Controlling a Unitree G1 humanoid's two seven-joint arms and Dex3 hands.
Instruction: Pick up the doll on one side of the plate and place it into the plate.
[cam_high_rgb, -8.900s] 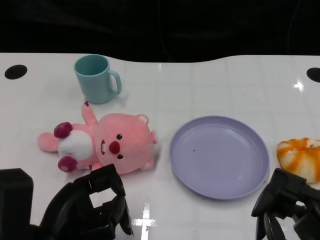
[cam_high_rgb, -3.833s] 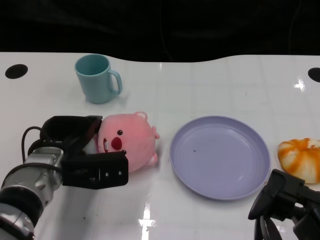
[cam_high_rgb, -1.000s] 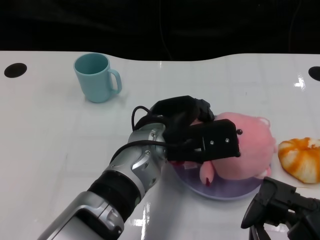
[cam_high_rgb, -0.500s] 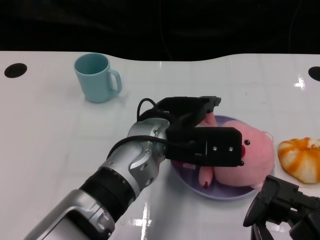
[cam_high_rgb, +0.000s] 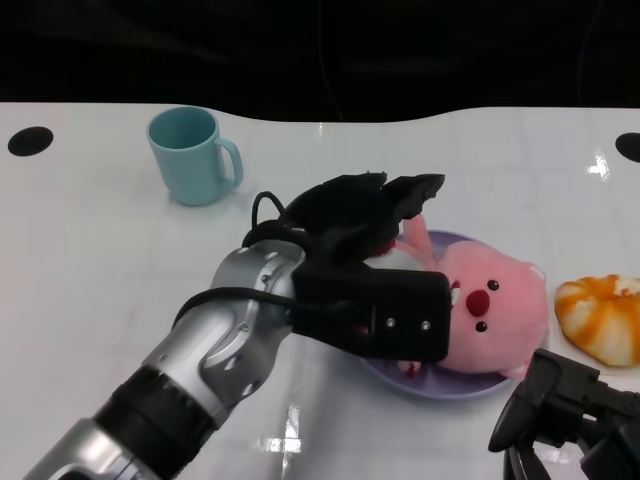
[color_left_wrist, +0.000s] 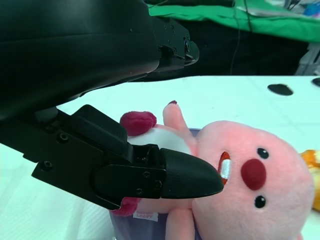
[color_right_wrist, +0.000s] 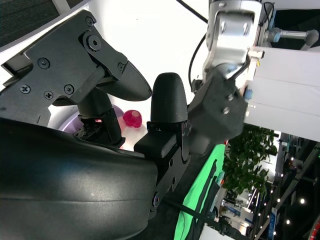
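Head view: the pink doll (cam_high_rgb: 490, 310) lies in the purple plate (cam_high_rgb: 440, 242), near the table's right edge beside an orange bun (cam_high_rgb: 600, 318). The left hand (cam_high_rgb: 365, 262) hovers over it, fingers spread. A teal mug (cam_high_rgb: 192, 155) stands toward the far left.

Left wrist view: fingers (color_left_wrist: 165, 175) apart beside the doll.

Right wrist view: right hand (color_right_wrist: 125, 95) nearly closed, holding nothing.

Bright overhead light glared off the white table (cam_high_rgb: 120, 250) near the orange bun (cam_high_rgb: 600, 318); the head view's background stayed dark, wrist views sharp close-up.
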